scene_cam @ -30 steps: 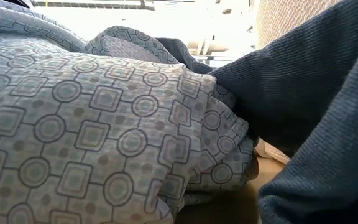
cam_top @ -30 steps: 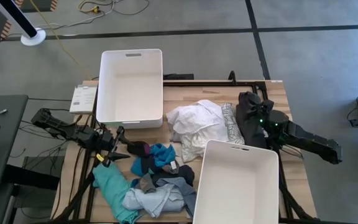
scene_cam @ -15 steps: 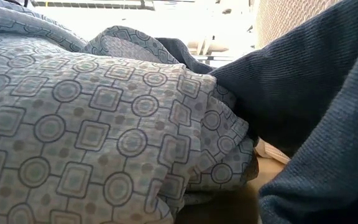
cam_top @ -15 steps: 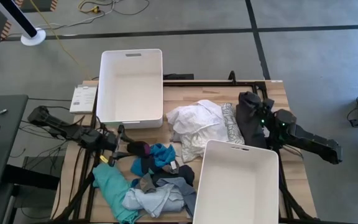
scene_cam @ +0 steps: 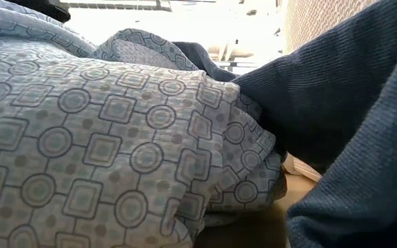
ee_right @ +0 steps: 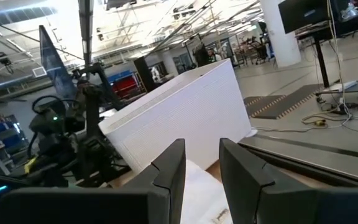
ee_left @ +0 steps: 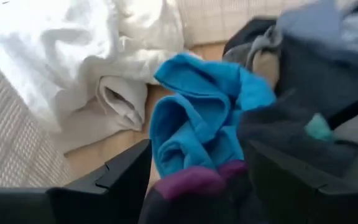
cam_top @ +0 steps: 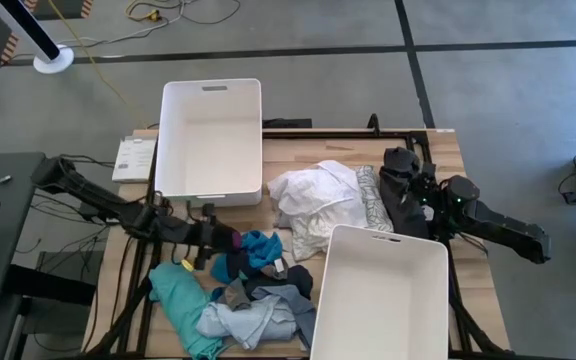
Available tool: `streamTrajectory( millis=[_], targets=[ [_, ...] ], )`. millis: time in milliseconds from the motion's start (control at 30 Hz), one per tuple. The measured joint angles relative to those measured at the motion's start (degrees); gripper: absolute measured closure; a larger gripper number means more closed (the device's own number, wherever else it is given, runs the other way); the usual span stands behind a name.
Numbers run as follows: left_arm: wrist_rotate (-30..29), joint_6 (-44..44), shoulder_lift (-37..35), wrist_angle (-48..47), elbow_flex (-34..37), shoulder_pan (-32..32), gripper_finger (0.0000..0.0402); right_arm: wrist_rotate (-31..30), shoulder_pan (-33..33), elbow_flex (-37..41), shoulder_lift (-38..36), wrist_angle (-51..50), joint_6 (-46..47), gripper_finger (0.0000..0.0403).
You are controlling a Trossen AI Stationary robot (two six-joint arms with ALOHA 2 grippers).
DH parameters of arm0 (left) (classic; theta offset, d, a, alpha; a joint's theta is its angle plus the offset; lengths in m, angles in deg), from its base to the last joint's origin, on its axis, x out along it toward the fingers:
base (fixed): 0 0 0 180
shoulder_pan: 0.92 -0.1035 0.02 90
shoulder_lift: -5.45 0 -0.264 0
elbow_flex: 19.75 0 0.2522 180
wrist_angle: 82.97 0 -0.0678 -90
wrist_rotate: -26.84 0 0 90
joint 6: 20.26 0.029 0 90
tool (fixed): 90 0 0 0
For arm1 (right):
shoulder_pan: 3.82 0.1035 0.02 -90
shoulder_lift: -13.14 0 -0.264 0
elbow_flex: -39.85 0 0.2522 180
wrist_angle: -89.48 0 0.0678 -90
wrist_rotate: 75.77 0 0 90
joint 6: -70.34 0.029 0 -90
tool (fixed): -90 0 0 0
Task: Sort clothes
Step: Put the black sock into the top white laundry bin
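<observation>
Clothes (cam_top: 253, 285) heaped on table (cam_top: 448, 150) front-left | left gripper (cam_top: 211, 240) spread wide, empty, straddling purple-and-blue garment (ee_left: 194, 134) | advice: drop lower, pinch one layer only | right gripper (cam_top: 415, 185) narrowly parted, apparently empty, beside dark garment (cam_top: 400, 200)

Two white bins are seen: one (cam_top: 211, 140) far left, one (cam_top: 380, 295) near right. The table (cam_top: 446, 150) is light wood. A plain white garment (cam_top: 313, 205) is heaped at centre, beside it a grey-white patterned cloth (cam_top: 371, 205), and nearer a pale blue garment printed with circles and rounded squares in a grid (scene_cam: 102, 145). A dark grey ribbed garment (cam_top: 400, 200) is shown right of that. A bright blue piece (ee_left: 197, 118) is noted, with a purple-edged dark item (ee_left: 191, 183) against it. A teal garment (cam_top: 180, 295) is laid near left, the pale blue one (cam_top: 243, 320) next to it. Both arms are coloured black.
</observation>
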Motion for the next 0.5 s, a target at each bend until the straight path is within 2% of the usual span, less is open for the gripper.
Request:
streamTrajectory(
  millis=[233, 333, 500],
  targets=[
    [-2.92, -0.98, 14.15, -12.39, -9.90, -0.01, 0.0152, 0.02, 3.07, -0.04, 0.00, -0.14, 0.00, 0.0287],
    [-3.17, -2.14, 17.96, -17.13, -12.85, -0.01, 0.0152, 0.01, 4.60, -0.04, 0.00, -0.26, -0.28, 0.0287],
    [-3.35, -2.67, 21.36, -18.68, -14.45, -0.01, 0.0159, -0.01, 6.37, -0.06, 0.00, -0.66, -0.46, 0.0287]
  ],
)
